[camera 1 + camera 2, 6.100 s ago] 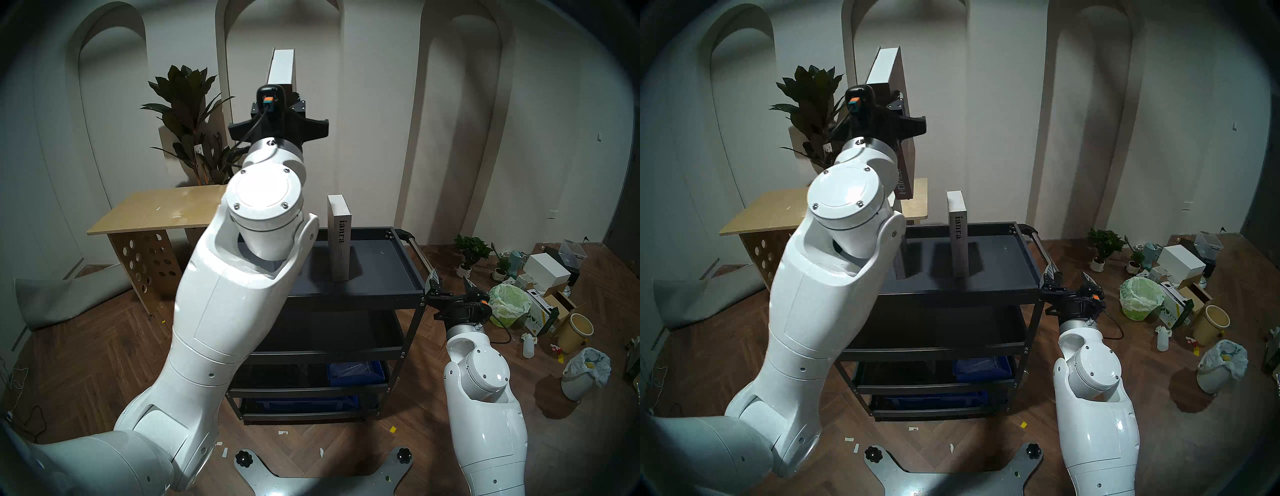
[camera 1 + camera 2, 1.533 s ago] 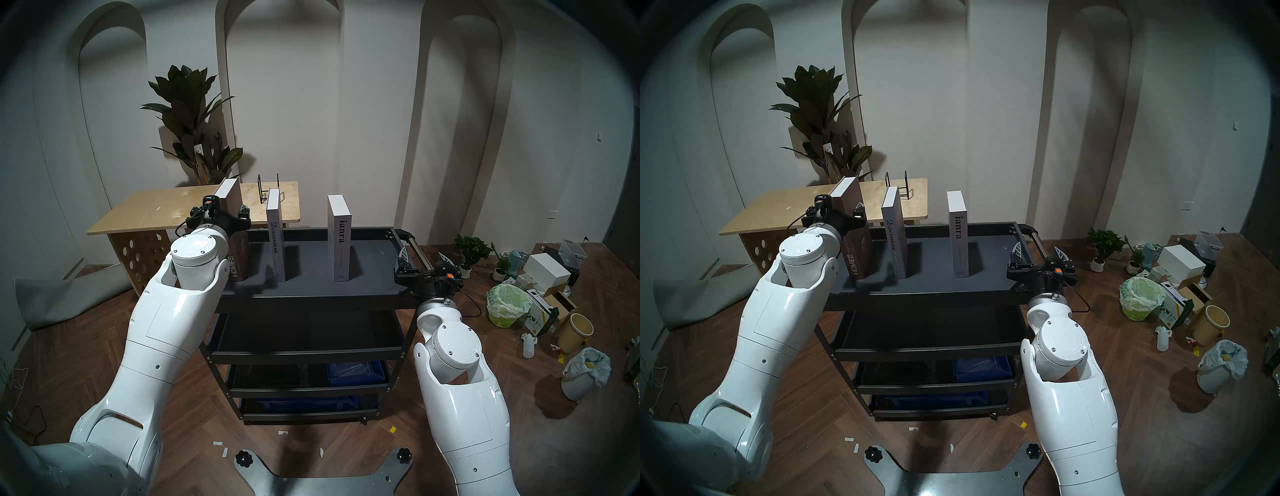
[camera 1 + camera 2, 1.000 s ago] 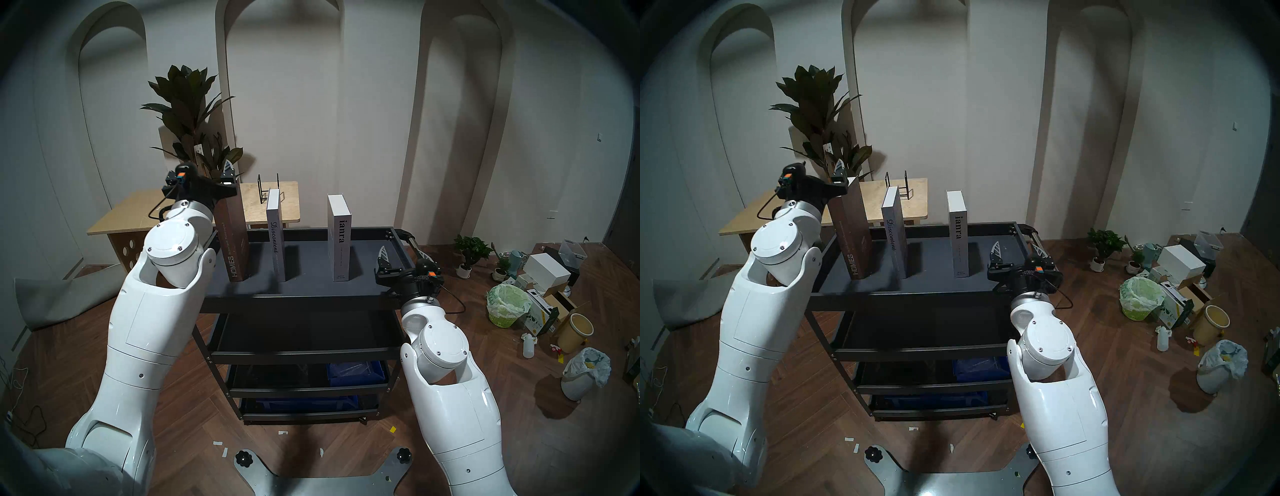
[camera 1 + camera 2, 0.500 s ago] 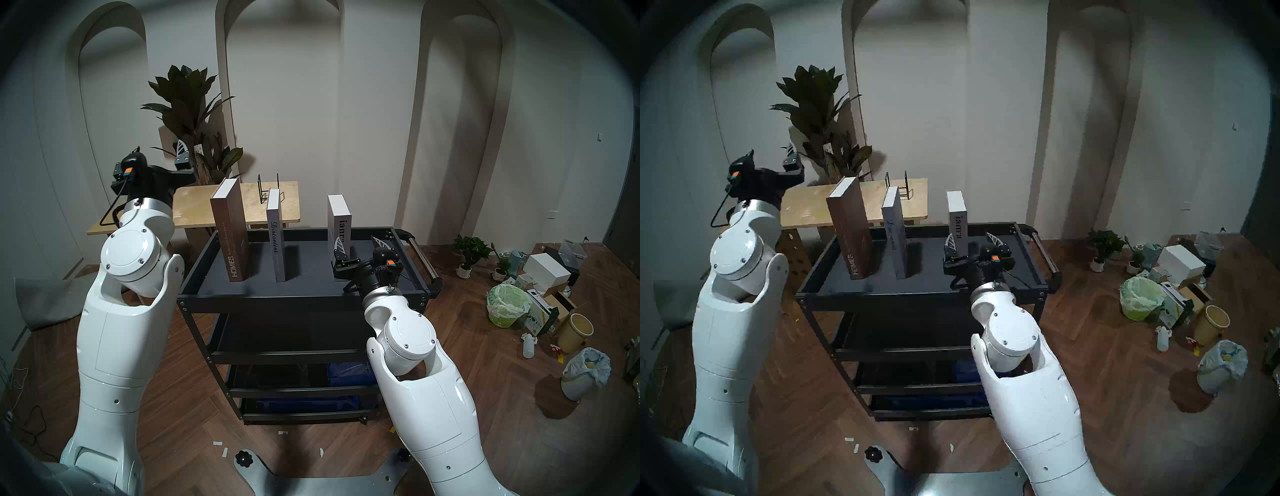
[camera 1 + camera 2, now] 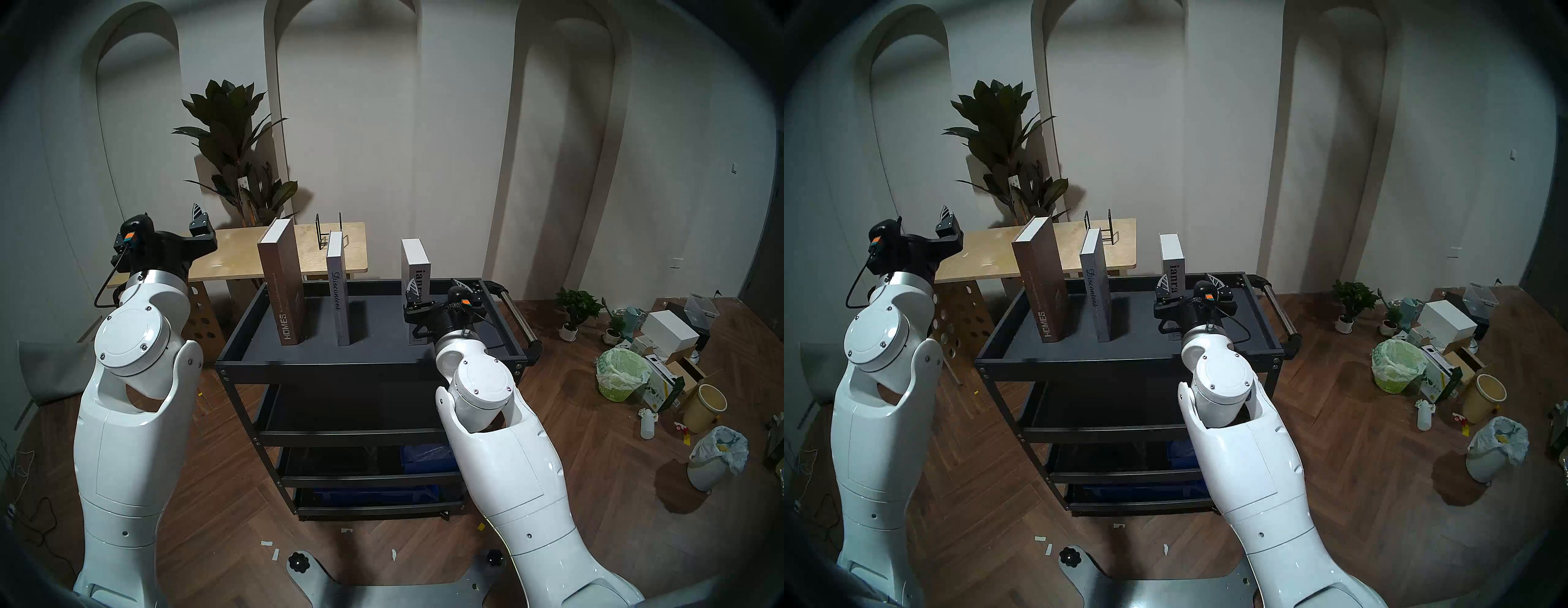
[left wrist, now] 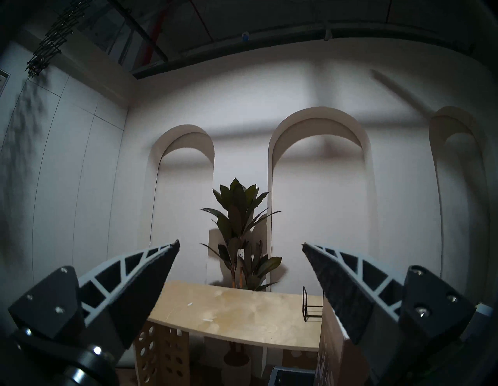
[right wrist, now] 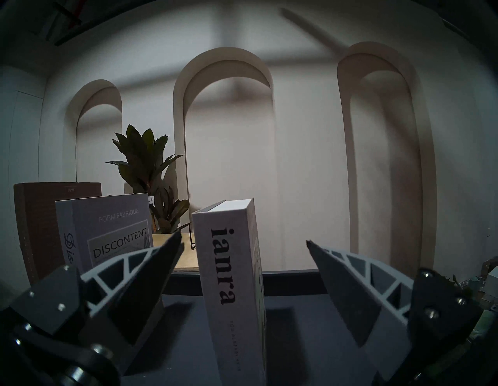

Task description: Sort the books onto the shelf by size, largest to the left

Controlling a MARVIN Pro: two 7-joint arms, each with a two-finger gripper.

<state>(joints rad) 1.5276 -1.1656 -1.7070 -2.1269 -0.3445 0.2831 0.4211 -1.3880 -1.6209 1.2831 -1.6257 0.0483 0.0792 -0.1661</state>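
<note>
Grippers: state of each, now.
Left gripper: open, holding nothing.
Right gripper: open, fingers either side of the "ianra" book, not clamped.

Three books (image 5: 338, 288) upright (spaced) on shelf (image 5: 322, 354).

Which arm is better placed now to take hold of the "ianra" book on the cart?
The right. Its open claw already faces the "ianra" book, whose spine stands between the two fingers on the cart. The left claw is open too, but off the cart's left side, short of the plywood table.
</note>
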